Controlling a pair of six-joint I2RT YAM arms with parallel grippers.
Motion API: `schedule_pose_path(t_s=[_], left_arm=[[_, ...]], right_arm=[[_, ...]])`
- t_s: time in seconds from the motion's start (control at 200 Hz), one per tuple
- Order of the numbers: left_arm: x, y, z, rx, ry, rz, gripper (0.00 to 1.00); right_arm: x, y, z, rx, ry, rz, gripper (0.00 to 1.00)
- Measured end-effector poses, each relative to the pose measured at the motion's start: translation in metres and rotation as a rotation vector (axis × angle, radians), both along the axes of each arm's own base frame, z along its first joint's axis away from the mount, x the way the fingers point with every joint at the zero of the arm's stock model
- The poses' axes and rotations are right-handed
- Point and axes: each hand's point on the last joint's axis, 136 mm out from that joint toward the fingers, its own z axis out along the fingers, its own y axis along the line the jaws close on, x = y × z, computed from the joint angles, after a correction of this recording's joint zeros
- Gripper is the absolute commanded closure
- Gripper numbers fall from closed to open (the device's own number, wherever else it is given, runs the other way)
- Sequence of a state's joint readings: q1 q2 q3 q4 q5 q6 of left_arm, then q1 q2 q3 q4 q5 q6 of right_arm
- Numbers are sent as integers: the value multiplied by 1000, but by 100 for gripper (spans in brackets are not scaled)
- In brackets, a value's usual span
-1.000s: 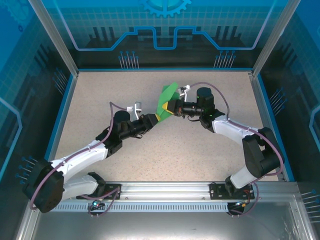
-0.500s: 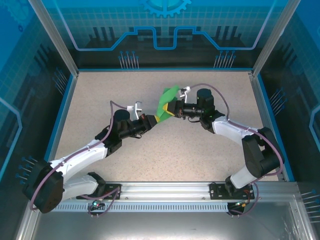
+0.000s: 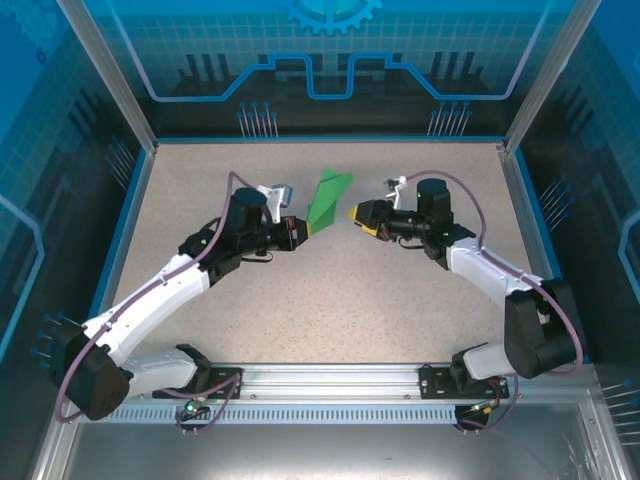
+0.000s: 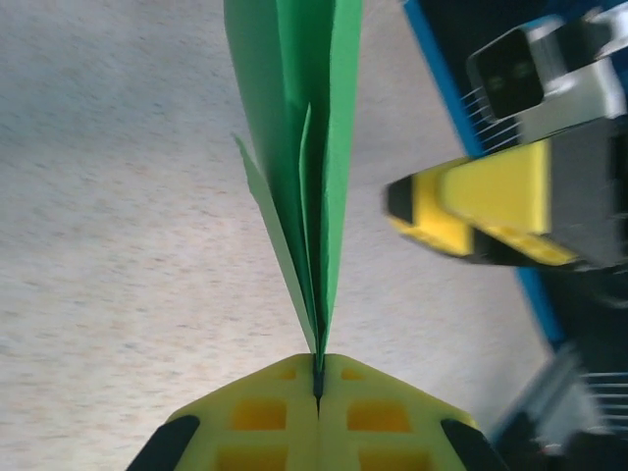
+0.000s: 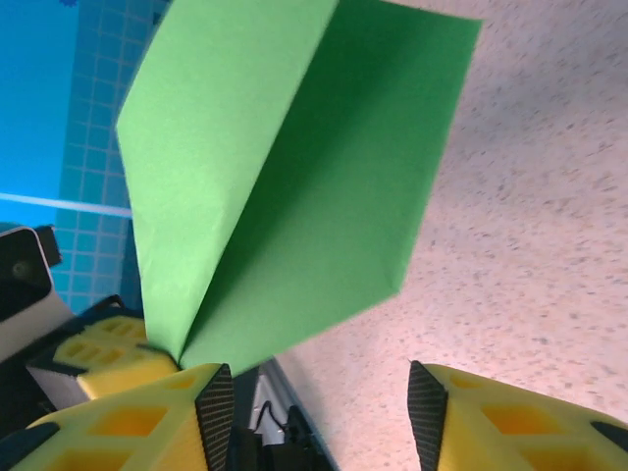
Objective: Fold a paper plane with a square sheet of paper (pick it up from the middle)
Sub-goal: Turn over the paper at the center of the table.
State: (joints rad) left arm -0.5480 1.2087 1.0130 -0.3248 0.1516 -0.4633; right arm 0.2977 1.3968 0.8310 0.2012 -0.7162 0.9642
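The green paper plane [image 3: 326,200] is a narrow folded dart with layered wings, held off the table and pointing away toward the back. My left gripper [image 3: 298,232] is shut on its lower tip; in the left wrist view the yellow jaws [image 4: 317,365] meet on the folds of the plane [image 4: 304,147]. My right gripper [image 3: 354,214] stands open just right of the paper, not touching it. In the right wrist view its fingertips [image 5: 214,402] are spread around empty space at the gripper's mouth [image 5: 321,407], with the plane [image 5: 285,177] ahead and to the left.
The speckled beige table [image 3: 330,300] is bordered by a blue rim [image 3: 118,240] and glass enclosure walls. An aluminium rail [image 3: 330,378] with the arm bases runs along the near edge. The right gripper [image 4: 481,211] appears beside the plane in the left wrist view.
My right gripper has let go of the paper, opened and drawn back to the right. My left gripper has closed on the plane and shifted up and back with it.
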Motion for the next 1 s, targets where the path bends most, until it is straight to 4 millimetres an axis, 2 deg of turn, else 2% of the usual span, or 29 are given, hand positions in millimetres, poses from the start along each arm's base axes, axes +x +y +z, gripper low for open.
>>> schedule_pose_path(t_s=[0.23,0.385,0.465,0.535,0.605,0.735,0.895,1.0], left_arm=[[8,19,-32,566,-97,-42,100],[24,45,-28,915,-224,-5,100],[31,48,-26,1081,-286,-5,100],[34,45,-33,1208,-315,-29,100],[34,38,-45,1325,-335,-76,100],[25,9,-74,1470,-402,-208,100],[-11,-34,-129,1574,-485,-442,100],[-33,-50,-152,1599,-523,-549,100]], right_arm=[[0,-25,-14,-76,27,-48,44],[1,-38,-17,-102,32,-74,44],[2,-44,-16,-108,24,-87,43],[3,-48,-15,-112,19,-94,43],[3,-51,-16,-118,15,-100,42],[3,-60,-19,-125,26,-120,40],[6,-72,-20,-124,33,-146,38],[4,-73,-22,-128,42,-140,38]])
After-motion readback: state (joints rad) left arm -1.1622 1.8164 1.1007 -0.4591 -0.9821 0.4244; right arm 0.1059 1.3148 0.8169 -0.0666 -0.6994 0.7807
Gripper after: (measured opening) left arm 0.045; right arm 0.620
